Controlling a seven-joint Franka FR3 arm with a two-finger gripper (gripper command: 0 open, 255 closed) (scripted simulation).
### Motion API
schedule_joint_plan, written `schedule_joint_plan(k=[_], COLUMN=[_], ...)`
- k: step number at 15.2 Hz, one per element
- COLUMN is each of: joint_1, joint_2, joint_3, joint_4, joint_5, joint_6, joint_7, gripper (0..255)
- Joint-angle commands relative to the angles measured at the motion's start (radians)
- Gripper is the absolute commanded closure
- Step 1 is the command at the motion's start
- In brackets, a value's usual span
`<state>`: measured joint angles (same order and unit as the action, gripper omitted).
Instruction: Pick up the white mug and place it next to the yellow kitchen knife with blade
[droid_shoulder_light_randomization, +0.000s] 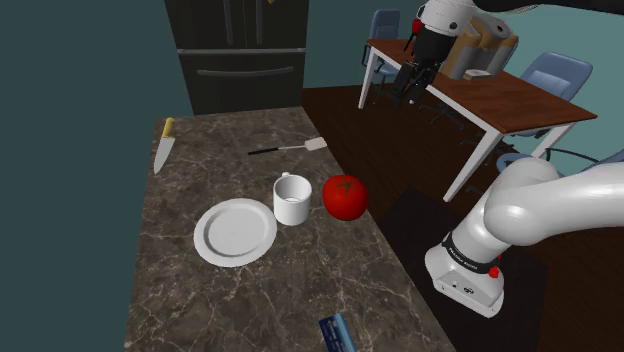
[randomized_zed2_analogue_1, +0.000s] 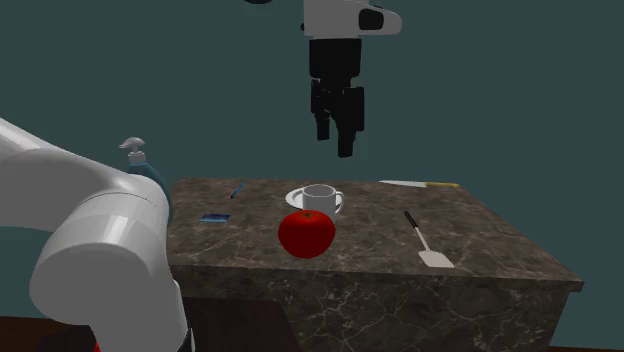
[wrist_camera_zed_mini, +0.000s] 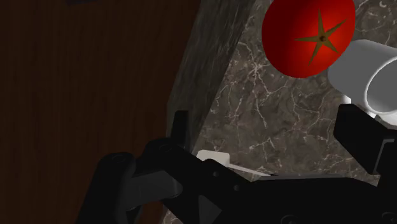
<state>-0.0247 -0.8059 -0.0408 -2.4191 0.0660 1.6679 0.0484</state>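
My gripper (randomized_zed2_analogue_1: 337, 138) hangs high in the air with its black fingers parted and nothing between them. In the wrist view the fingers stand apart over the stone counter (droid_shoulder_light_randomization: 250, 295), close to its edge.

The white mug (droid_shoulder_light_randomization: 292, 198) is well below me and a little farther in over the counter. It stands upright with its mouth open to me, and it looks empty. Its small handle is turned toward the far end of the counter in the shoulder view.

I judge the mug rigid and light, with smooth walls that may slip in a loose pinch, and breakable if dropped. I would take it by the rim, with one finger inside and one outside. I would choose a stretch of wall away from the handle.

The red tomato (droid_shoulder_light_randomization: 344, 197) sits just beside the mug on the side nearer my stand. The white plate (droid_shoulder_light_randomization: 235, 232) lies close on the other side, so the room for my outer finger is narrow.

The yellow-handled knife (droid_shoulder_light_randomization: 163, 145) lies by the counter's far corner at the shoulder view's left, well apart from the mug. A spatula (droid_shoulder_light_randomization: 290, 148) lies between that end and the mug.
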Motion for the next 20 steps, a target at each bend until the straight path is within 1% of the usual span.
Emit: schedule_joint_plan(k=[1, 7, 12, 16, 20], joint_1=[0.000, 0.044, 0.075, 0.093, 0.104], joint_2=[0.000, 0.109, 0.235, 0.357, 0.493], joint_3=[0.000, 0.112, 0.204, 0.275, 0.343], joint_4=[0.000, -0.041, -0.041, -0.018, 0.025], joint_5=[0.000, 0.052, 0.080, 0.086, 0.071], joint_6=[0.000, 0.139, 0.255, 0.343, 0.424], joint_7=[0.000, 0.099, 0.182, 0.251, 0.328], gripper=[0, 0, 0, 0, 0])
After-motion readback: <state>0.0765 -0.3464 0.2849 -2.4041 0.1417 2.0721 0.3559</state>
